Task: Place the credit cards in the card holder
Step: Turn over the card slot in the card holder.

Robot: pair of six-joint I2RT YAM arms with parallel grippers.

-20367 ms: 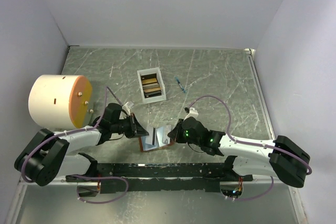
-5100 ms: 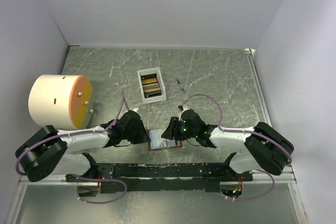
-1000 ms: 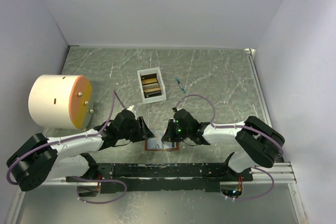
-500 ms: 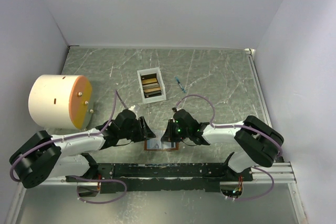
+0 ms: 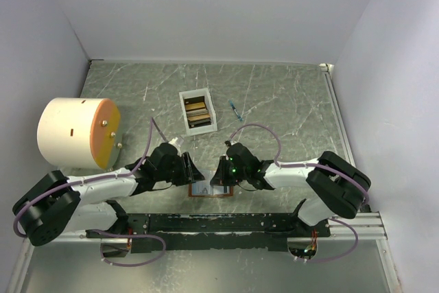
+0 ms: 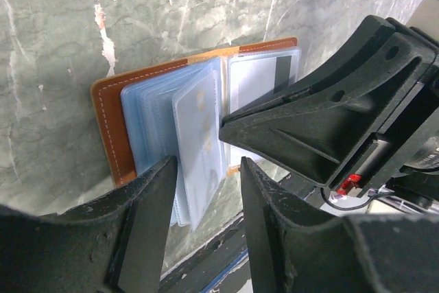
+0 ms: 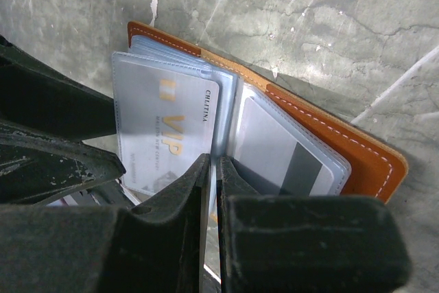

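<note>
The brown leather card holder (image 5: 206, 190) lies open on the table between both grippers, its pale blue pockets fanned out. In the right wrist view a pale VIP card (image 7: 164, 135) sits in one pocket and a pale card with a dark stripe (image 7: 288, 159) in another. My right gripper (image 7: 212, 190) is pinched shut on a pocket leaf at the holder's (image 7: 357, 149) spine. My left gripper (image 6: 206, 197) is open and empty, straddling the near edge of the pockets (image 6: 195, 135). More cards, gold and dark (image 5: 197, 110), lie in a white box.
The white box (image 5: 186, 113) stands behind the holder at mid-table. A large cream cylinder with an orange face (image 5: 77, 132) lies at the left. A small blue object (image 5: 236, 109) lies right of the box. The black mounting rail (image 5: 206, 223) runs just in front.
In the last second almost nothing has moved. Over the earlier frames both grippers closed in on the holder from either side, and its pockets now stand fanned open.
</note>
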